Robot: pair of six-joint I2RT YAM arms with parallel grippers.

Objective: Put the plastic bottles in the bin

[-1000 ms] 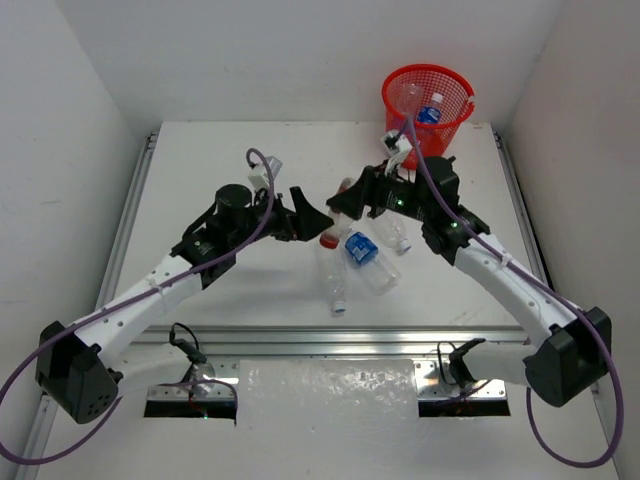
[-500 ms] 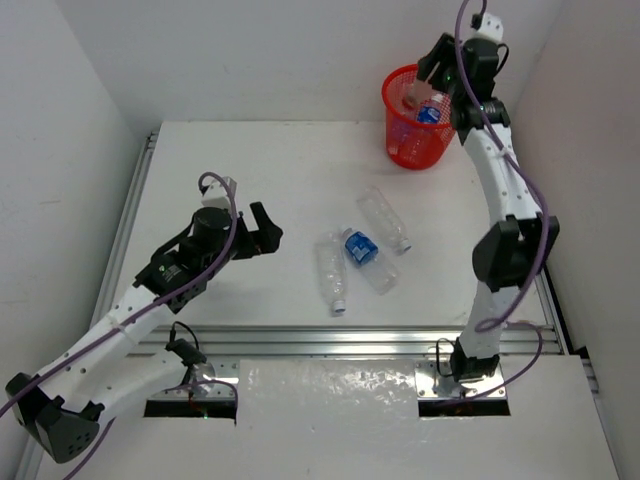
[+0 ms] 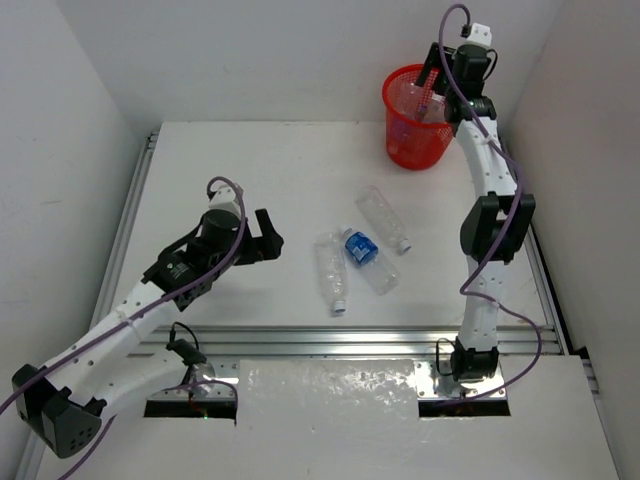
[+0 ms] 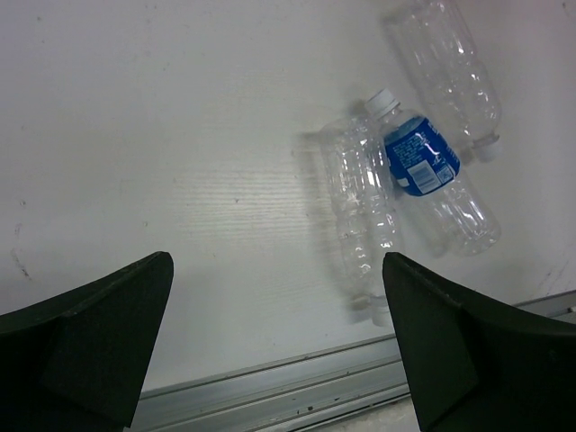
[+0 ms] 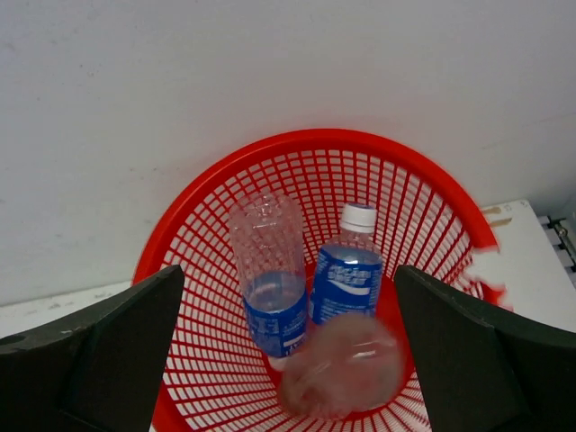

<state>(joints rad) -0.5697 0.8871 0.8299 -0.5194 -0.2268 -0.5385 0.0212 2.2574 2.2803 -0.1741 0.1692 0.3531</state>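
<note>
While the left gripper (image 3: 264, 238) hovers with its fingers spread wide and nothing between them, well short of the bin (image 3: 400, 140), three bottles lie on the table (image 3: 250, 160) between it and the bin: a plain bottle (image 4: 360, 211) touching a blue-labelled bottle (image 4: 432, 180), and a second plain bottle (image 4: 450, 67) just beyond. Over the bin hangs the right gripper (image 5: 288, 270), fingers apart and empty, its arm hiding part of the rim from above. The right wrist view looks inside the bin: a white-capped bottle (image 5: 349, 270) and a clear-topped bottle (image 5: 270, 270) stand there, both blue-labelled, with a blurred pinkish shape (image 5: 342, 369) covering their feet
</note>
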